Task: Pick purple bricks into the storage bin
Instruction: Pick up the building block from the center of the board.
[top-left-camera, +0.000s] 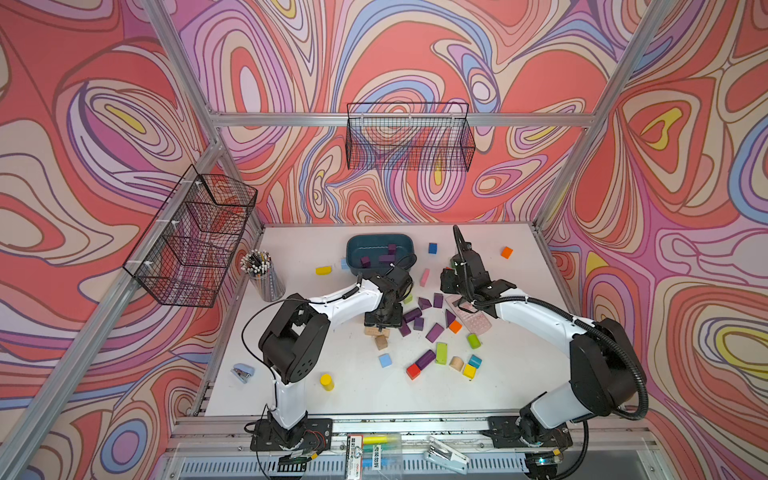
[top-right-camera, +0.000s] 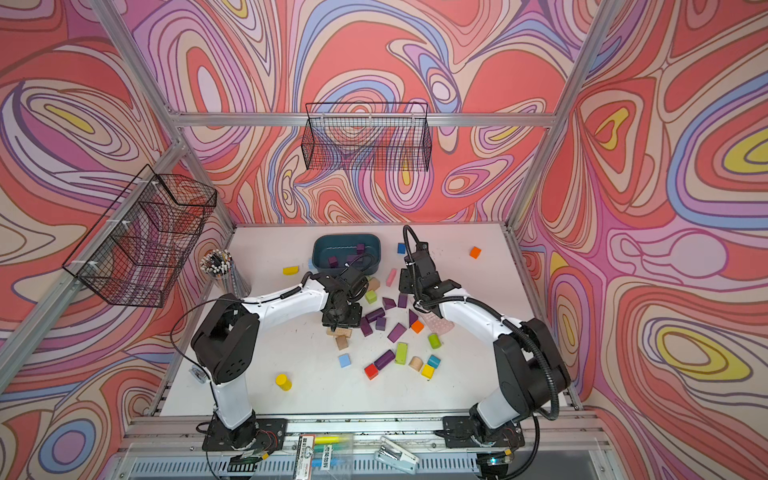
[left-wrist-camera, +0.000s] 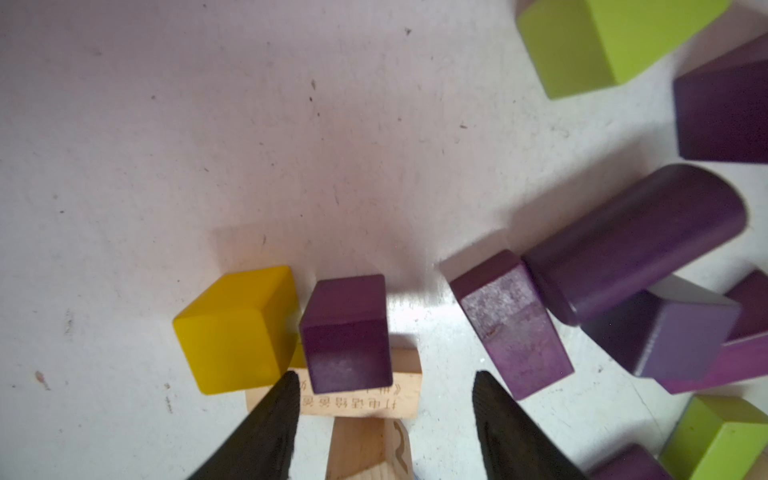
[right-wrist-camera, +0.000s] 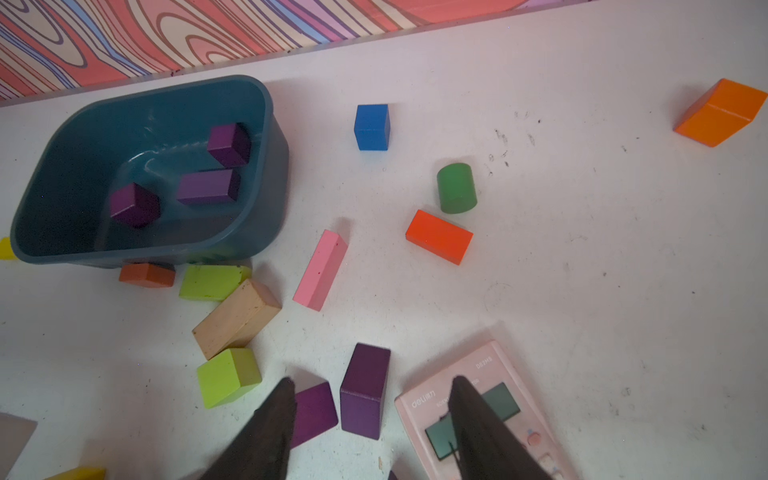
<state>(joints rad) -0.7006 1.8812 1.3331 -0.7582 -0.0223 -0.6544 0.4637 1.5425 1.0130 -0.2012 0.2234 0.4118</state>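
Note:
The teal storage bin (top-left-camera: 353, 258) (right-wrist-camera: 274, 178) stands at the back of the table with three purple bricks (right-wrist-camera: 208, 187) inside. More purple bricks (top-left-camera: 434, 332) lie scattered mid-table. My left gripper (left-wrist-camera: 384, 378) (top-left-camera: 377, 326) points down, open. A purple cube (left-wrist-camera: 345, 332) rests on a wooden block just past its fingertips, close to one finger and untouched. A purple block (left-wrist-camera: 511, 324) and a purple cylinder (left-wrist-camera: 636, 237) lie beside it. My right gripper (right-wrist-camera: 373, 381) (top-left-camera: 445, 287) hangs open over an upright purple bar (right-wrist-camera: 365, 390) and a purple wedge (right-wrist-camera: 313, 409).
A pink calculator (right-wrist-camera: 490, 407) lies under one right finger. A yellow cube (left-wrist-camera: 237, 328) touches the purple cube. Lime, orange, blue and plain wooden blocks and a pink bar (right-wrist-camera: 321, 270) are scattered about. A pen cup (top-left-camera: 264, 274) stands at the left edge, near a stapler (top-left-camera: 242, 372).

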